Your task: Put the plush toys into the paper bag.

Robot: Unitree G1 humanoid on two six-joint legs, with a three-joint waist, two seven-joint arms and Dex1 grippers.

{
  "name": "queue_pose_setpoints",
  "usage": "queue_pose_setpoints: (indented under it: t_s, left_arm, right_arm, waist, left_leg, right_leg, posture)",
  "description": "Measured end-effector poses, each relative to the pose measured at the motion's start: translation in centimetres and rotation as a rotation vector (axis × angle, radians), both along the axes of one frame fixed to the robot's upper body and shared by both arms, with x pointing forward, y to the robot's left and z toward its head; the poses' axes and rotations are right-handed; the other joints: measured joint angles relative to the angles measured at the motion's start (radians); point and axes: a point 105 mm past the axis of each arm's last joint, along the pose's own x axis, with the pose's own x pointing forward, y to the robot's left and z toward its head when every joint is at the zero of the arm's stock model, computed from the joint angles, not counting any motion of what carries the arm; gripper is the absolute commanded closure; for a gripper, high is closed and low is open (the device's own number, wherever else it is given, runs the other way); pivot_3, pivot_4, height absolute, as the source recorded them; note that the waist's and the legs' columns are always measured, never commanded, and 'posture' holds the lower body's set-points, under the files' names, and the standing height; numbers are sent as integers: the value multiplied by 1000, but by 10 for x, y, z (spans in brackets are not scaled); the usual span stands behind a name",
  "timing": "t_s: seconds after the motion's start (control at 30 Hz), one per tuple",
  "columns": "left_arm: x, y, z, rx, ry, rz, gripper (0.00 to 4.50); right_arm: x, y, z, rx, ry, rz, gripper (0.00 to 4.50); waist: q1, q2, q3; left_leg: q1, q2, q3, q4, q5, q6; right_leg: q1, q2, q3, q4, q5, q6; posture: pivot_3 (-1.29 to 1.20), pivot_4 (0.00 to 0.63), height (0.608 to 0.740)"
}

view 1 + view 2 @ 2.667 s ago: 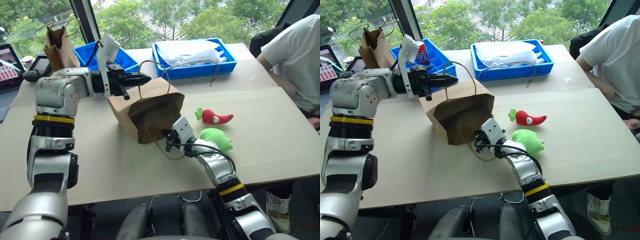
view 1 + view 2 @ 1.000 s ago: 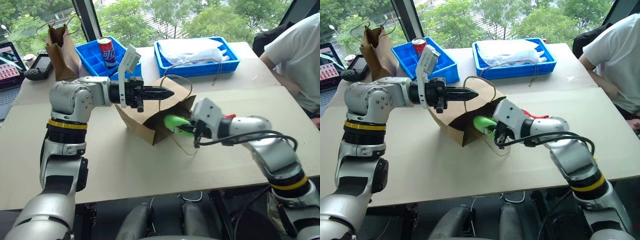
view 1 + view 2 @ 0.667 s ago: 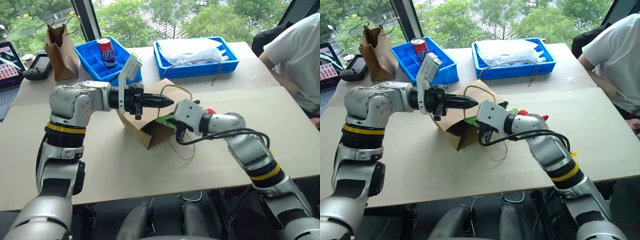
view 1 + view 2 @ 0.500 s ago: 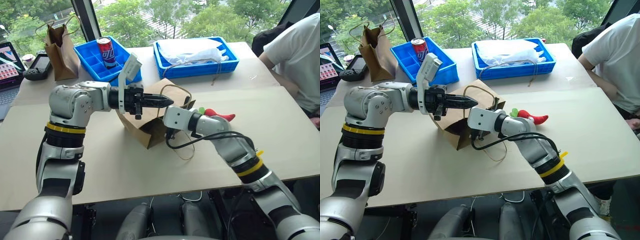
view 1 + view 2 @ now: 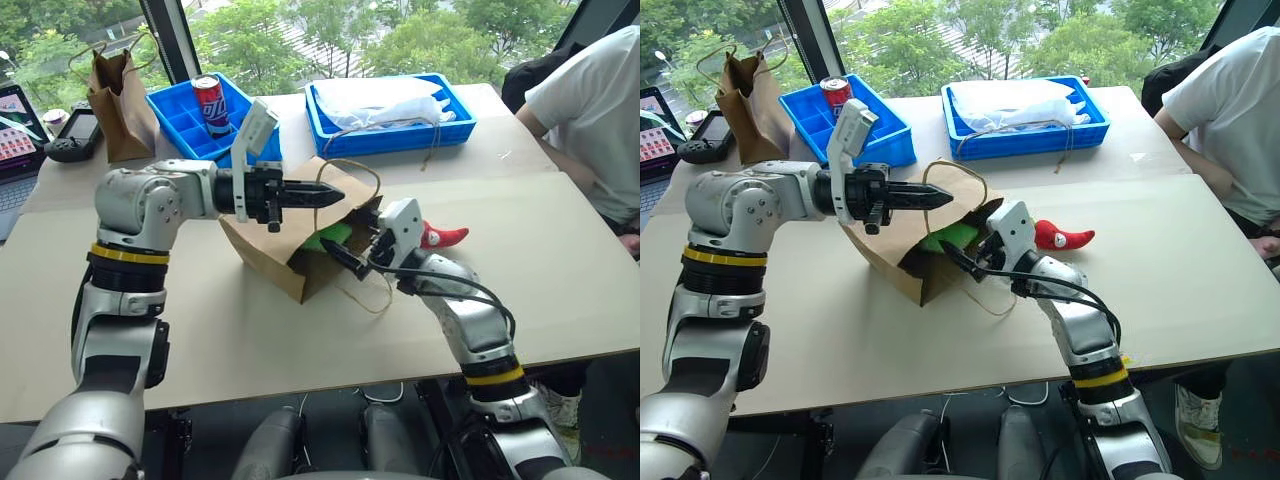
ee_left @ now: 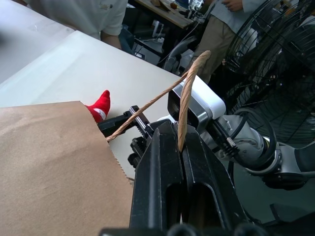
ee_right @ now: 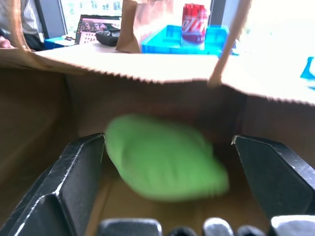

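The paper bag (image 5: 265, 240) lies tipped on the table with its mouth toward my right arm. My left gripper (image 5: 332, 196) is shut on the bag's twisted handle (image 6: 189, 93) and holds it up. The light-green plush toy (image 7: 162, 157) sits inside the bag's mouth (image 5: 325, 238). My right gripper (image 7: 168, 141) is open at the mouth, its fingers (image 7: 78, 167) wide on either side of the green toy. The red chili plush (image 5: 440, 236) lies on the table just right of the bag, beyond my right wrist.
A blue tray (image 5: 460, 115) with a white cloth bundle stands at the back. A blue bin (image 5: 180, 110) holds a soda can (image 5: 210, 100). A darker paper bag (image 5: 120, 95) and a laptop (image 5: 15, 125) are at the far left. A person (image 5: 590, 120) sits at the right.
My right gripper carried the green toy into the bag's mouth, opened and let it go. The left gripper kept its hold on the handle.
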Motion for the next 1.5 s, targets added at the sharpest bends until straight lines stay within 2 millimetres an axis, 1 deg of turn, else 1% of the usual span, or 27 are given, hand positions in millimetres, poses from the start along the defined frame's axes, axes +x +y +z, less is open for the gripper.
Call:
queue_pose_setpoints:
  t_s: [0.03,0.1,0.13,0.2,0.3,0.33,0.4,0.43,0.47,0.53,0.6,0.67,0.77,0.83,0.87,0.9,1.0,1.03,1.13,1.2,1.27,1.33,1.43,1.47,1.5]
  left_arm:
    - [1,0,1,-4,-6,1,4500]
    - [2,1,0,-4,-1,5,4500]
    - [3,0,-1,-3,0,3,4500]
    - [3,0,-1,-1,1,-1,4500]
    - [3,0,-2,1,-3,-3,4500]
    - [3,-1,-2,4,-9,-2,4500]
    - [4,-1,-3,5,-9,1,4500]
    - [4,-2,-3,3,-10,-2,4500]
    - [4,-3,-3,3,-11,-3,4500]
    - [4,-4,-4,7,-16,-4,4500]
    - [4,-6,-4,9,-21,-6,4500]
    - [5,-5,-4,12,-24,0,4500]
    - [3,-8,-3,13,-40,-3,4500]
    - [2,-7,-3,17,-49,5,4500]
    - [2,-6,-3,16,-50,11,4500]
    - [2,-4,-4,18,-48,21,4500]
    - [2,-3,-9,25,-34,36,4500]
    - [2,-3,-9,27,-36,38,4500]
    - [1,-3,-6,27,-50,41,4500]
    - [2,-2,-5,25,-52,46,4500]
    - [3,0,-5,24,-53,58,4500]
    - [4,-1,-3,12,-52,65,4500]
    - [3,-6,-3,-15,-28,69,4500]
    - [2,-8,-3,-23,-21,64,4500]
    - [1,-8,-5,-25,-16,65,4500]
  right_arm:
    - [-3,-10,0,2,29,-17,19]
    - [-7,-24,5,-10,42,-38,19]
    - [-11,-33,7,-35,50,-47,19]
    - [-13,-55,10,-107,56,-95,19]
    - [-7,-87,13,-214,50,-198,19]
    - [-2,-105,13,-278,53,-253,19]
    - [7,-130,13,-351,54,-335,19]
    - [13,-143,11,-402,56,-372,19]
    - [17,-150,6,-445,62,-390,19]
    - [27,-158,-10,-544,74,-395,19]
    - [33,-166,-30,-617,107,-393,19]
    - [45,-165,-39,-586,122,-394,19]
    - [65,-156,-37,-531,99,-386,19]
    - [71,-155,-39,-529,87,-382,19]
    - [73,-155,-38,-528,83,-384,536]
    - [76,-156,-39,-525,78,-383,772]
    - [80,-153,-43,-525,74,-366,1824]
    - [80,-153,-43,-525,76,-361,2094]
    - [78,-151,-46,-533,83,-333,3175]
    - [75,-152,-45,-546,80,-324,3853]
    - [66,-153,-41,-572,66,-302,4470]
    - [53,-153,-36,-602,49,-271,4470]
    - [24,-148,-22,-671,17,-192,4470]
    - [12,-142,-17,-680,7,-158,4470]
    - [6,-136,-13,-681,-4,-131,4470]
  waist:
    - [2,0,0]
    - [1,0,0]
    - [2,0,0]
    - [2,0,0]
    - [2,0,0]
    - [1,0,0]
    - [1,0,0]
    - [0,0,0]
    - [0,0,0]
    - [-3,0,0]
    - [-1,0,0]
    - [-6,0,0]
    - [-13,0,0]
    - [-13,0,0]
    - [-13,0,0]
    - [-12,0,0]
    - [-11,0,0]
    - [-10,0,0]
    - [-7,0,0]
    - [-4,0,0]
    - [-2,0,0]
    - [-1,0,0]
    - [2,0,0]
    - [2,0,0]
    - [2,0,0]
  left_leg:
    - [0,0,0,0,0,0]
    - [0,0,0,0,0,1]
    - [0,0,0,0,-1,1]
    - [0,0,0,0,-1,1]
    - [0,0,1,0,-1,1]
    - [0,0,1,0,-1,1]
    - [1,0,2,0,-1,1]
    - [1,0,2,0,-1,1]
    - [1,0,2,0,-1,1]
    - [1,0,3,0,0,1]
    - [0,0,3,0,0,1]
    - [0,0,4,0,0,0]
    - [1,0,5,0,0,1]
    - [1,0,4,0,0,0]
    - [1,0,4,0,0,0]
    - [1,0,4,0,0,0]
    - [1,0,4,1,0,0]
    - [1,0,4,1,0,0]
    - [1,0,4,1,0,0]
    - [1,0,4,1,0,0]
    - [0,0,4,1,0,0]
    - [-1,0,4,1,0,-1]
    - [-1,-1,4,1,0,0]
    - [-1,0,4,1,0,0]
    - [-1,0,4,1,-1,0]
  right_leg:
    - [0,0,0,0,0,0]
    - [0,0,0,0,0,0]
    - [0,0,0,0,0,0]
    - [1,0,0,-1,0,0]
    - [1,0,0,-1,0,0]
    - [1,0,0,-1,0,0]
    - [1,0,0,-1,0,0]
    - [1,0,0,-1,0,0]
    - [1,0,0,-1,0,0]
    - [1,0,0,-1,0,0]
    - [1,-1,1,-1,0,0]
    - [1,-1,2,-1,0,0]
    - [1,-1,2,-1,0,-1]
    - [1,-1,2,-1,0,-1]
    - [1,-1,2,-1,0,-1]
    - [1,-1,2,-2,0,-1]
    - [2,-1,2,-2,0,-1]
    - [2,-1,2,-2,0,-1]
    - [2,-1,2,-1,0,-1]
    - [2,-1,2,-1,0,-1]
    - [1,-1,2,-1,0,-1]
    - [0,-1,2,-2,0,-1]
    - [0,-2,1,-2,0,0]
    - [0,-2,1,-2,0,0]
    - [1,-2,1,-2,0,0]
  posture:
    - [0,150,740]
    - [0,150,740]
    - [0,150,740]
    - [0,150,740]
    - [0,150,740]
    - [0,150,740]
    - [0,150,740]
    - [0,150,740]
    - [0,150,740]
    - [0,150,740]
    - [0,150,740]
    - [0,150,740]
    - [0,150,740]
    - [0,150,740]
    - [0,150,740]
    - [0,150,740]
    - [0,150,740]
    - [0,150,740]
    - [0,150,740]
    - [0,150,740]
    - [0,150,740]
    - [0,150,740]
    - [0,150,740]
    - [0,150,740]
    - [0,150,740]
